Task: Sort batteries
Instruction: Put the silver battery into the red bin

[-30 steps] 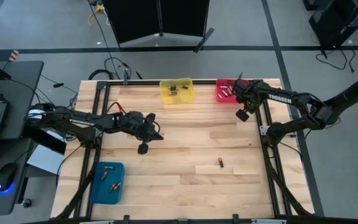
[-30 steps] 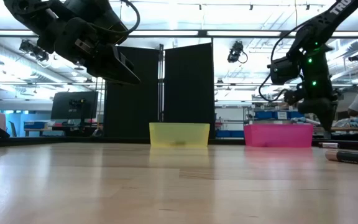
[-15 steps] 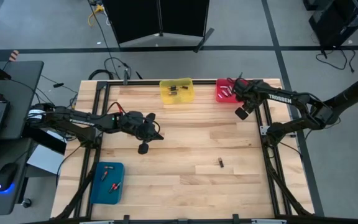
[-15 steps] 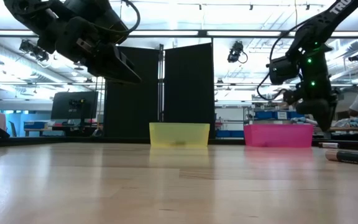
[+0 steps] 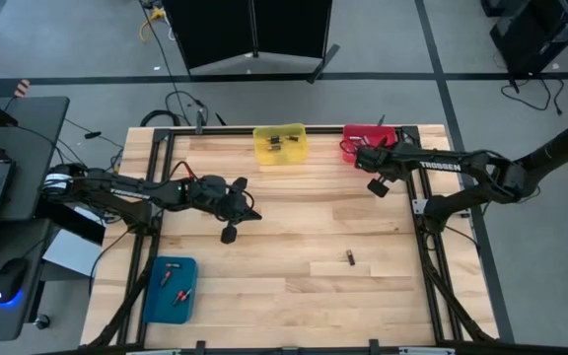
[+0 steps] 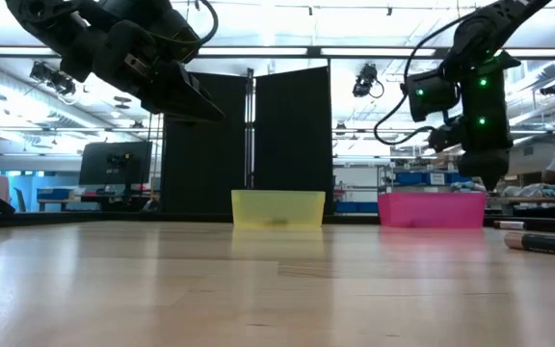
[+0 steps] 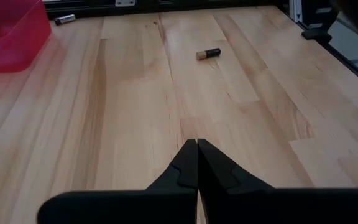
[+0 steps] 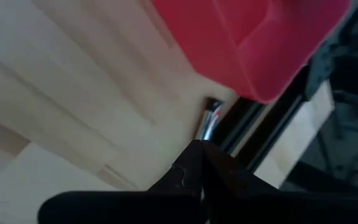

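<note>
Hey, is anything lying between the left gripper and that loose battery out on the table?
Nothing visible. Bare wood runs from the shut left gripper to the loose battery; the red bin sits well off to the side.

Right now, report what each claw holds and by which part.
Nothing is held: the left claw and the right claw are both shut with nothing between their fingers.

We see a translucent yellow plastic bin [image 6: 277,208] beside a pink plastic bin [image 6: 431,209] across the wooden tabletop [image 6: 258,289].
</note>
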